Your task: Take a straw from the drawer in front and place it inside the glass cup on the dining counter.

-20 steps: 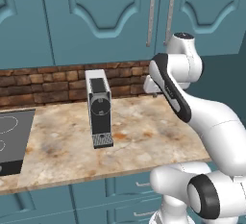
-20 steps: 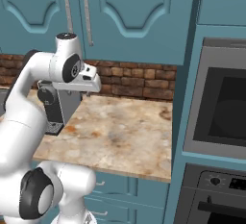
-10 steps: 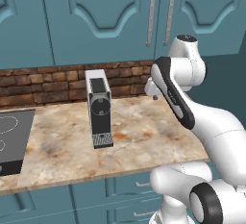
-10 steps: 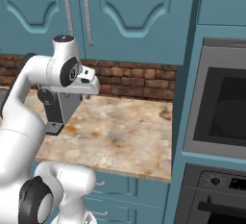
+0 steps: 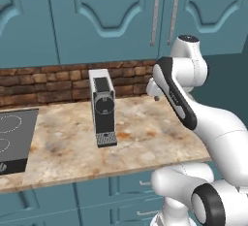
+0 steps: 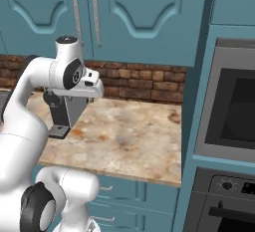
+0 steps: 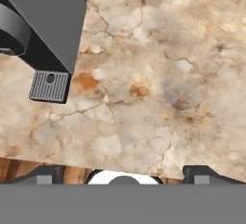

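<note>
Tool (image 7: 123,172) hangs spread wide and empty over the marbled counter (image 7: 158,74), beside the coffee machine (image 5: 102,106).

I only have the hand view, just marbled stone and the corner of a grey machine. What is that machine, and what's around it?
Observer: It's a boxy grey coffee machine, upright on the counter in front of a brick backsplash.
Operator: Anything to its left?
Observer: A black cooktop is set into the counter's left end.
Operator: And below the counter edge?
Observer: Teal drawers with silver handles. Their fronts look shut.
</note>
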Motion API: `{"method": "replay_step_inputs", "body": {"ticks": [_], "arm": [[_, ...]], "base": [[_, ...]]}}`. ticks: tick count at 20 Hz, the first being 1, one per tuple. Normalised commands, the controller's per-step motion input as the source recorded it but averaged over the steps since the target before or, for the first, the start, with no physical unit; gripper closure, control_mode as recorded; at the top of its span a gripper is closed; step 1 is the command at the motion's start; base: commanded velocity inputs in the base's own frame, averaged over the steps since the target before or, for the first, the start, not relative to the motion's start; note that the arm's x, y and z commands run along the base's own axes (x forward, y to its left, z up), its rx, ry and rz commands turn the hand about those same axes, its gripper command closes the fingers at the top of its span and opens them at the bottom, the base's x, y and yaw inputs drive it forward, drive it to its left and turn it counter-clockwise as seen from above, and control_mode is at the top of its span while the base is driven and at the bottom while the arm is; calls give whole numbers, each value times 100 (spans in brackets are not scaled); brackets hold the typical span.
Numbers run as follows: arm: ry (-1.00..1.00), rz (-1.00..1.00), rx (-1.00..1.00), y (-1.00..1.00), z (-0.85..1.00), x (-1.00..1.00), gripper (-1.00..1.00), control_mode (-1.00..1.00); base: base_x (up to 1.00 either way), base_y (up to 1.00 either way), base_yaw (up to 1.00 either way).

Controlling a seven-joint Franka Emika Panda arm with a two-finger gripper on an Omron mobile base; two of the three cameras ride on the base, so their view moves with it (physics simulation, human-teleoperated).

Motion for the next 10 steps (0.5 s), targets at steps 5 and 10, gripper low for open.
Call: {"method": "replay_step_inputs", "body": {"ticks": [5, 10], "arm": [[0, 0, 0, 0, 0, 0, -100, 100], [0, 0, 0, 0, 0, 0, -100, 100]], "base": [[-37, 61, 5], [-14, 68, 2]]}}
